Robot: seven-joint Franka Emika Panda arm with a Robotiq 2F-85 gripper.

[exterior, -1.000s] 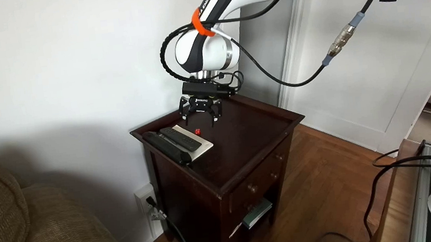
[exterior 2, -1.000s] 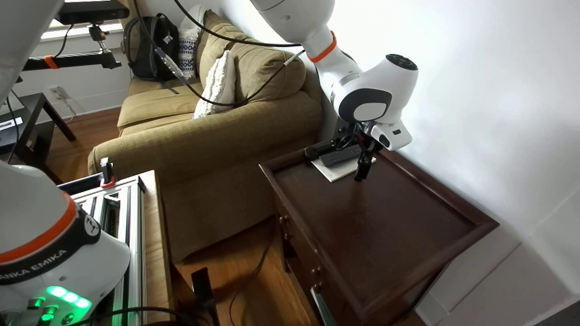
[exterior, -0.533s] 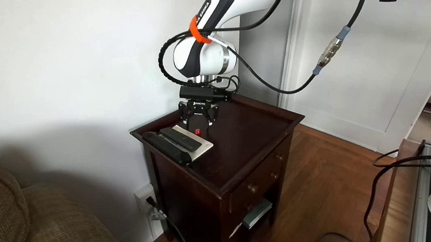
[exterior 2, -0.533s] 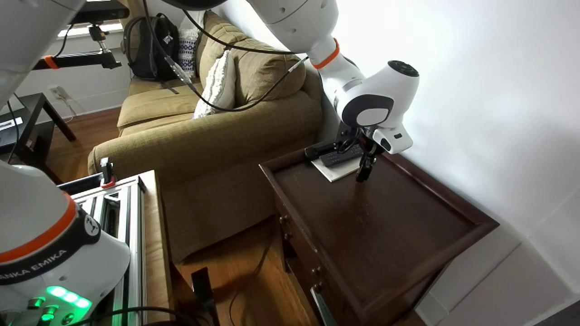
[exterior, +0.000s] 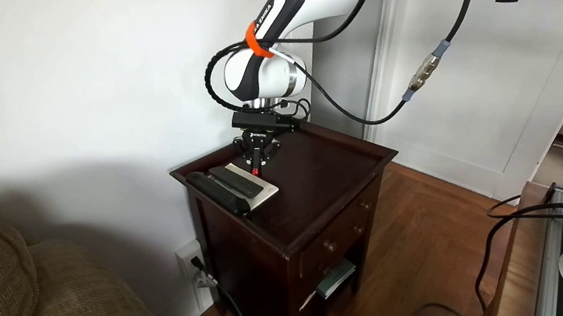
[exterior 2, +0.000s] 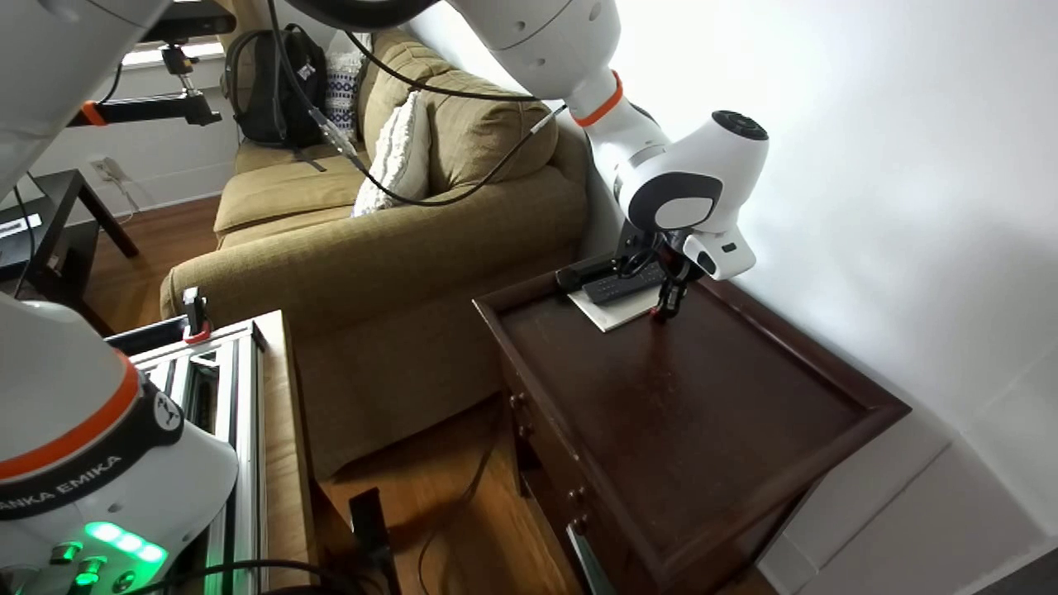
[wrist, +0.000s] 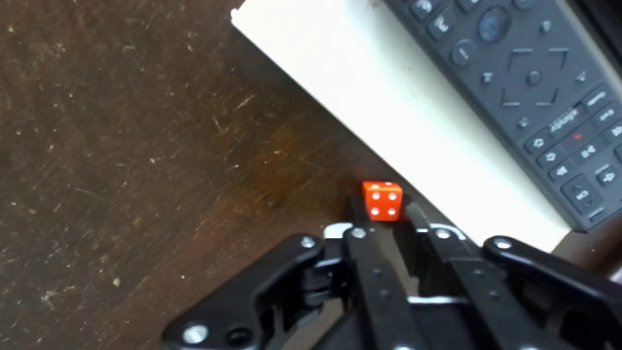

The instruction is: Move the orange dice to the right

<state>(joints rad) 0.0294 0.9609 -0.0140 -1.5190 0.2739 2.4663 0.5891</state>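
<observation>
Though glossy, the cubic orange dice (wrist: 383,201) between the closing fingers of the hinged black pincer (wrist: 387,212), beside a straight-edged white slab (wrist: 418,121).

dice (wrist: 383,201) — beside slab (wrist: 398,109) bearing remote (wrist: 533,97)

In an exterior view the arm (exterior: 291,8) bears lettering ending in "EMIKA", its start hidden at an orange strap (exterior: 254,41); writing on the pincer (exterior: 255,169) is too small to read surely. In an exterior view the base (exterior 2: 107,487) reads "ANKA EMIKA", cut off at the view's edge, with a round emblem (exterior 2: 168,411). In the wrist view, the remote (wrist: 539,107) says "xfinity"; the orange dice (wrist: 383,202) shows four white pips on its nearest face.
</observation>
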